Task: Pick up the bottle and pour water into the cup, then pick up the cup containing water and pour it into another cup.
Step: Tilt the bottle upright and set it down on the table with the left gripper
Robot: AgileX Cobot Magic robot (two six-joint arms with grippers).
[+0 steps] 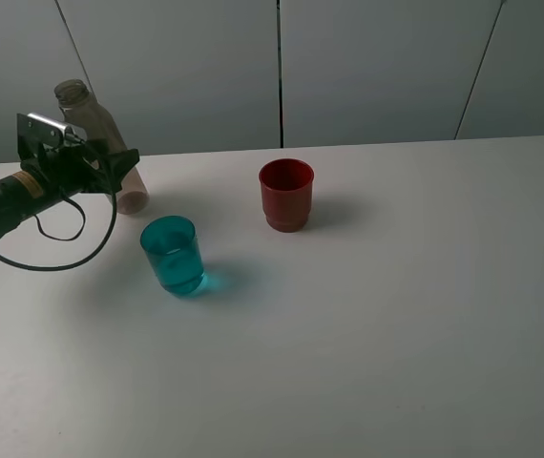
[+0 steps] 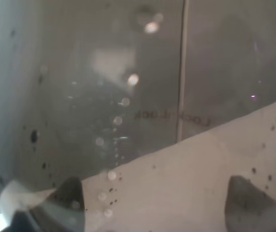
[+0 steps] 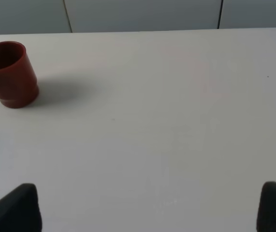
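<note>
One bottle (image 1: 94,116), a teal cup (image 1: 174,253), a red cup (image 1: 286,194). Left gripper (image 1: 115,164) at ten o'clock squeezes the bottle, maybe tilted. Right gripper (image 3: 145,212): fingers apart.

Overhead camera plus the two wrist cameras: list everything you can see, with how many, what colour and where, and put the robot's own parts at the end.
bottle: one, clear grey-brown, no cap, far left of the table, tilted, held by the arm
teal cup: one, translucent teal-blue, upright, left of centre, nearer the camera than the red cup
red cup: one, opaque dark red, upright, near the middle, towards the back
table: one, white, under everything
wall: grey panels, behind the table
left gripper: one, black, far left, shut on the bottle's body
right gripper: one, black fingertips spread open over bare table, holding nothing; seen only in its own wrist view
</note>
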